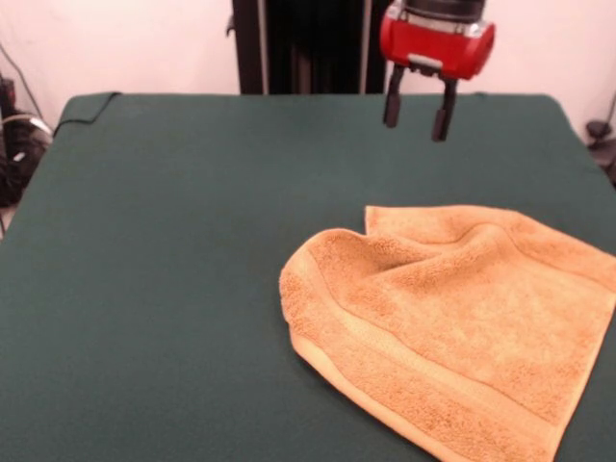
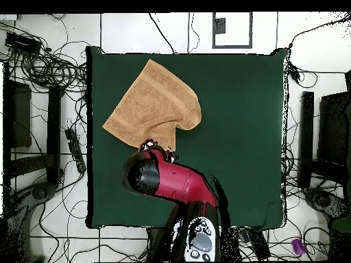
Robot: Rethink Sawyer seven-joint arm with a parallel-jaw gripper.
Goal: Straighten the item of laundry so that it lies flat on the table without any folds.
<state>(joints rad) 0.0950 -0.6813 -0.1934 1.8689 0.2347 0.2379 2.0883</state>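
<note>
Red-black jaws (image 1: 417, 113) hang parted, empty, above dark green cloth-topped desk (image 1: 173, 250). Orange-tan terry towel (image 1: 452, 318) lies rumpled (one corner folded over), apart from jaws.

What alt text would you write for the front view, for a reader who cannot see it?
A rumpled orange-tan terry-cloth towel, one corner folded over, lies on a dark green cloth-covered table at the picture's lower right. The red and black arm's tool hangs open above the table beyond the towel, touching nothing.
</note>
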